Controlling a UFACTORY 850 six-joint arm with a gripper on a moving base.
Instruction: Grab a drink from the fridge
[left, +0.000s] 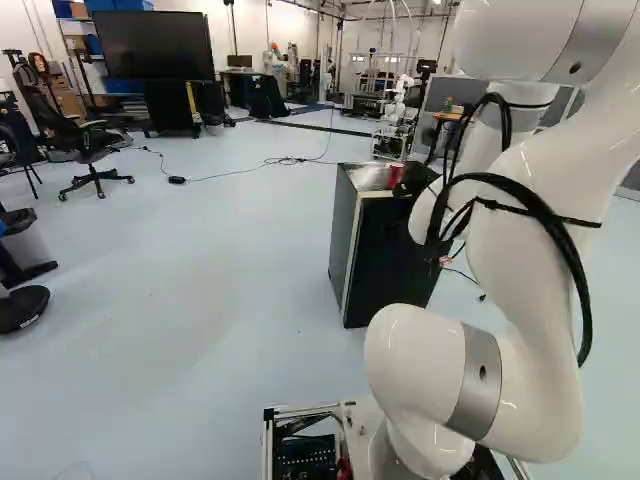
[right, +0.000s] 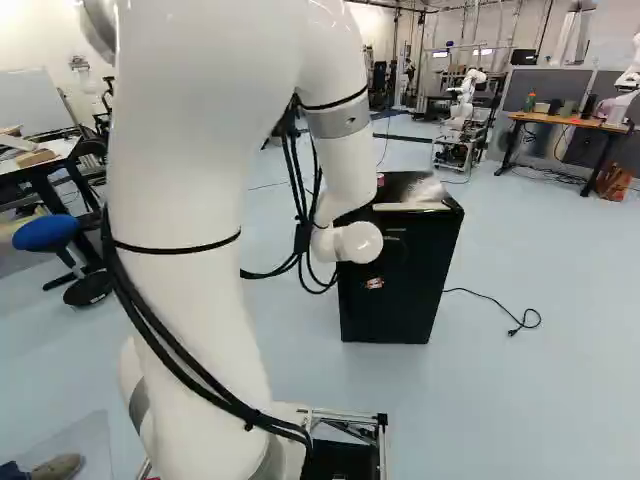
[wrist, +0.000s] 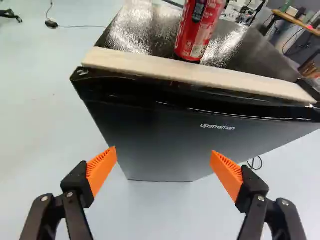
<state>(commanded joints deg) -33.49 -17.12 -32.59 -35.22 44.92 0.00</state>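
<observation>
My gripper (left: 413, 180) shows in the left base view as a dark shape beside the fridge top, partly hidden by the arm. In the wrist view the gripper (wrist: 163, 152) stands open, nothing between its orange pads. Ahead of it is the black fridge (wrist: 165, 130), its door shut, with a pale wooden strip (wrist: 195, 72) along the top front edge. A red drink can (wrist: 199, 30) stands upright on the fridge top behind that strip. The same fridge (right: 390, 290) stands beyond the arm in the right base view.
A cable (right: 490, 298) lies on the floor beside the fridge. Another robot (right: 465, 100) stands farther back, near a wooden-topped desk (right: 570, 122). Office chairs (left: 88, 150) and a large screen (left: 155, 45) are at the left of the left base view.
</observation>
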